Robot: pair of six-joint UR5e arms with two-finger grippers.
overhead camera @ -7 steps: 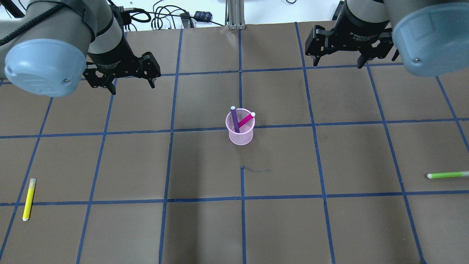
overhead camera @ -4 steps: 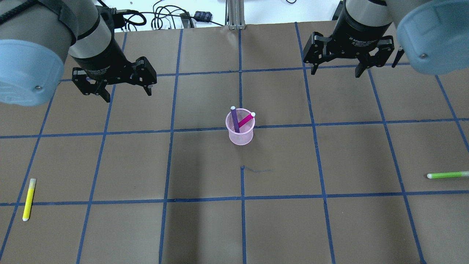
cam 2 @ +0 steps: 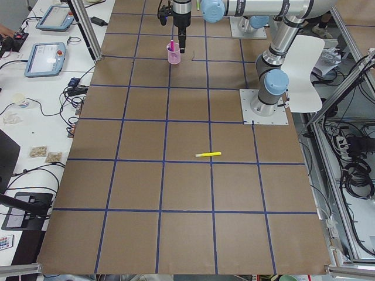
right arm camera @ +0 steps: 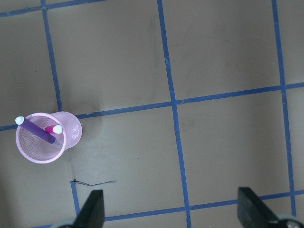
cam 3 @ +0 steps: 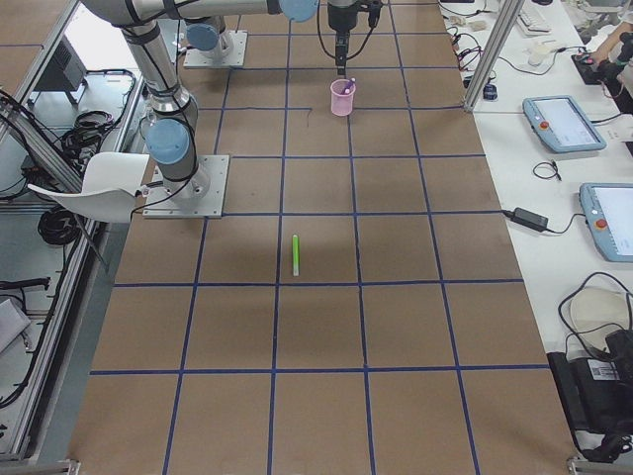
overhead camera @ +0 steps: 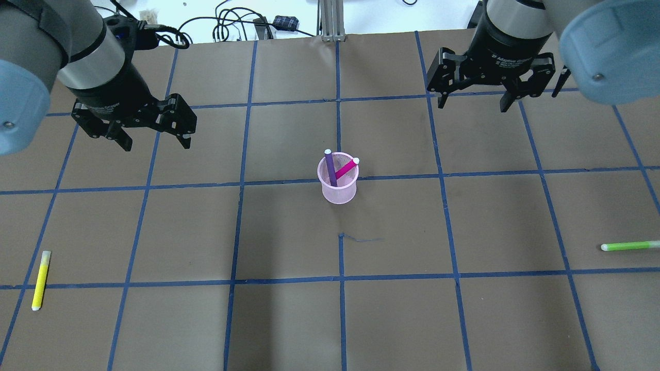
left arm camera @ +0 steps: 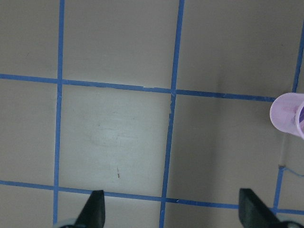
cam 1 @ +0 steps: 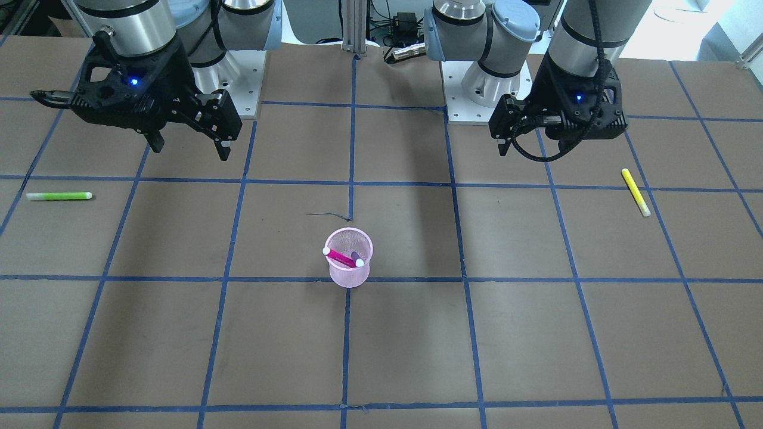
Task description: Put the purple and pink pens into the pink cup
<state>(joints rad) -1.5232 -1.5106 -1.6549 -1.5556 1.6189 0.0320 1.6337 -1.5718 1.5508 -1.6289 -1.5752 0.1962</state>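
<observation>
The pink mesh cup [overhead camera: 339,192] stands upright near the table's middle. The purple pen [overhead camera: 330,167] and the pink pen [overhead camera: 346,169] both stand in it, leaning against its rim. The cup also shows in the front view [cam 1: 349,273], the right wrist view [right arm camera: 72,131] and at the right edge of the left wrist view [left arm camera: 285,116]. My left gripper [overhead camera: 156,144] is open and empty, above the table far left of the cup. My right gripper [overhead camera: 472,105] is open and empty, behind and to the right of the cup.
A yellow pen [overhead camera: 40,281] lies on the left part of the table, well in from its edges. A green pen [overhead camera: 629,246] lies on the right part, also well in from the edges. Brown paper with a blue tape grid covers the table. Cables lie beyond the far edge.
My left gripper has moved left and a little nearer, away from the cup. My right gripper has shifted only slightly. The cup and pens have not moved.
</observation>
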